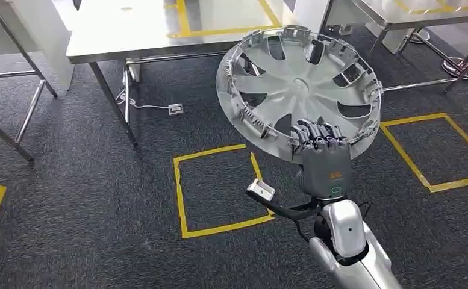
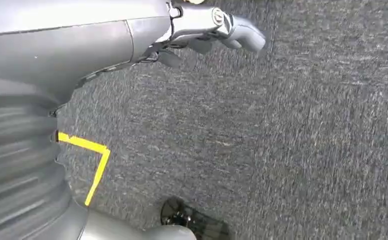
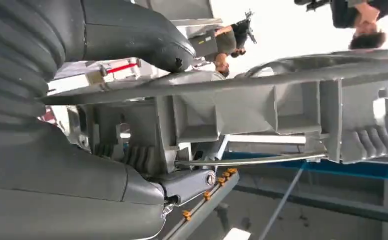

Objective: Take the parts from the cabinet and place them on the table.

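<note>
A: Start nearest the robot. What is the right hand [image 1: 321,147] doing?

B: It is grasping the wheel cover [image 1: 297,90]. Its fingers [image 1: 317,132] curl over the rim at the edge closest to the hand, and the cover stands tilted above and beyond the hand, ribbed inner face toward us, clear of the floor.

A: And the left hand [image 2: 201,30]?

B: Hanging over the grey carpet [image 2: 281,150]. It grasps nothing; its fingers look loosely bent, but how far apart they are I cannot tell from the wrist view.

A: What lies around the right hand?

B: Just beside the wrist, on its left, a small silver camera block [image 1: 260,190] sticks out on a dark bracket. To the left of the hand, on the carpet, is a yellow tape square [image 1: 219,189]; a second tape square [image 1: 436,150] lies to the hand's right.

A: Further out?

B: Beyond the cover stands the steel table [image 1: 147,36], with a socket and cable [image 1: 174,109] on the floor near its leg. Another steel frame [image 1: 436,24] stands past the cover on the right.

A: Anything obscured?

B: The cover hides part of the table's near edge. In the right wrist view the rim clips [image 3: 301,115] crowd the picture, and people [image 3: 226,42] behind them are cut off and blurred.
</note>
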`<action>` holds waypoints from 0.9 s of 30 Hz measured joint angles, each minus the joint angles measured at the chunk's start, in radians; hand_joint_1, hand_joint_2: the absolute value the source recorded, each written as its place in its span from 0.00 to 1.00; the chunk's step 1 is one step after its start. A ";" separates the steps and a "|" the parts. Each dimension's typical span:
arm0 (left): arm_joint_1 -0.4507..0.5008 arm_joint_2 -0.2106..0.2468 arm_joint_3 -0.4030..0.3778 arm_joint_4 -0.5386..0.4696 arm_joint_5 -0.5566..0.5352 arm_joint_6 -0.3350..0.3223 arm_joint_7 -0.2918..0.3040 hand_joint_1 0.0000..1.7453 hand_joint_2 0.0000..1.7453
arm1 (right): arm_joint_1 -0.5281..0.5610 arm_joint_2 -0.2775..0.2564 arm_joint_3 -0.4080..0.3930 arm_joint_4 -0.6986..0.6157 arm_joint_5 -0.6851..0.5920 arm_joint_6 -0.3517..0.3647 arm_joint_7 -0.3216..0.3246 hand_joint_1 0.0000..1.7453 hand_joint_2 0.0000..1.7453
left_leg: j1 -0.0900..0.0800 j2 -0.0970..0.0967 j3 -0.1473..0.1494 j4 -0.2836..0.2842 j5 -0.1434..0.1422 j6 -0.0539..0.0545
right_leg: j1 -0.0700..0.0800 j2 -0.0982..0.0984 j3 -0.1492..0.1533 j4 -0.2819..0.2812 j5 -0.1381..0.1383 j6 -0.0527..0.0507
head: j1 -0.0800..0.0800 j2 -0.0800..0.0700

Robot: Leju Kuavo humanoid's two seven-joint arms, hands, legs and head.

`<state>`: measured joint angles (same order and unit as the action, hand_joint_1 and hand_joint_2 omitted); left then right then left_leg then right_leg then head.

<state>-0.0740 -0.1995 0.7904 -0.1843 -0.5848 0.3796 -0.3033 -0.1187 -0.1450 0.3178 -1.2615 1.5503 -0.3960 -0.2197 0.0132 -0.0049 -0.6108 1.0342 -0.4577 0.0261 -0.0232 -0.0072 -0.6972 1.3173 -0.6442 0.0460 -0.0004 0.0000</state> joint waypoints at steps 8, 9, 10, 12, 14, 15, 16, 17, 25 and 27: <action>0.001 -0.004 0.000 0.000 0.000 -0.002 0.002 0.00 1.00 | 0.007 0.000 -0.008 -0.003 0.000 0.006 0.000 1.00 1.00 | -0.012 -0.020 0.027 0.002 -0.025 -0.018 | 0.026 0.003 0.089 -0.289 0.183 -0.044 | 0.000 0.000; 0.002 -0.004 0.000 0.001 0.000 -0.002 0.003 0.00 1.00 | 0.007 0.000 -0.009 -0.005 0.000 0.006 0.000 1.00 1.00 | -0.010 -0.020 0.029 -0.002 -0.026 -0.025 | 0.028 0.004 0.089 -0.289 0.180 -0.049 | 0.002 0.000; 0.001 -0.004 0.000 0.001 0.000 -0.002 0.003 0.00 1.00 | 0.008 0.000 -0.010 -0.006 -0.001 0.006 0.000 1.00 1.00 | -0.013 -0.019 0.034 -0.005 -0.029 -0.032 | 0.022 0.005 0.098 -0.297 0.182 -0.053 | 0.001 0.000; 0.000 -0.003 0.000 -0.001 -0.003 -0.003 0.002 0.00 1.00 | 0.009 0.004 -0.013 -0.009 -0.001 0.007 -0.001 1.00 1.00 | -0.014 -0.012 0.021 0.035 -0.053 -0.042 | 0.011 0.001 0.114 -0.308 0.182 -0.063 | -0.003 0.000; -0.002 -0.003 0.000 -0.001 -0.005 -0.008 0.005 0.00 1.00 | 0.008 0.008 -0.017 -0.009 0.000 0.011 -0.003 1.00 1.00 | -0.008 -0.009 -0.051 0.177 -0.120 -0.052 | 0.010 -0.001 0.121 -0.307 0.177 -0.071 | -0.007 0.000; -0.001 -0.002 0.000 -0.001 -0.005 -0.010 0.008 0.00 1.00 | 0.007 0.009 -0.019 -0.009 0.000 0.014 -0.006 1.00 1.00 | -0.005 -0.007 -0.101 0.267 -0.150 -0.057 | 0.010 -0.001 0.124 -0.307 0.173 -0.072 | -0.007 0.000; 0.000 -0.002 0.000 -0.001 -0.005 -0.010 0.011 0.00 1.00 | 0.007 0.011 -0.019 -0.009 0.000 0.018 -0.009 1.00 1.00 | -0.003 -0.007 -0.128 0.309 -0.152 -0.060 | 0.010 -0.001 0.127 -0.307 0.170 -0.072 | -0.007 0.000; -0.001 -0.001 0.000 -0.001 -0.005 -0.011 0.013 0.00 1.00 | 0.008 0.012 -0.019 -0.009 0.000 0.021 -0.012 1.00 1.00 | -0.001 -0.006 -0.131 0.298 -0.127 -0.062 | 0.009 0.000 0.134 -0.307 0.165 -0.069 | -0.007 0.000; -0.003 0.002 0.000 0.000 -0.005 -0.012 0.014 0.00 1.00 | -0.001 0.018 -0.022 -0.010 0.001 0.024 -0.016 1.00 1.00 | -0.006 0.001 0.000 -0.001 0.008 -0.026 | 0.009 0.001 0.164 -0.312 0.138 -0.024 | -0.008 0.000; -0.005 0.002 0.000 -0.002 -0.005 -0.012 0.014 0.00 1.00 | -0.004 0.018 -0.023 -0.011 0.001 0.024 -0.017 1.00 1.00 | 0.000 -0.001 0.014 -0.014 0.007 -0.008 | 0.005 0.002 0.153 -0.279 0.119 -0.014 | -0.004 0.000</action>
<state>-0.0790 -0.1972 0.7904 -0.1858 -0.5901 0.3677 -0.2892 -0.1227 -0.1267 0.2953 -1.2730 1.5514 -0.3719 -0.2365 0.0134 -0.0060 -0.5968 1.0205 -0.4502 0.0176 -0.0177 -0.0051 -0.5438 1.0386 -0.5252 0.0324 -0.0046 0.0000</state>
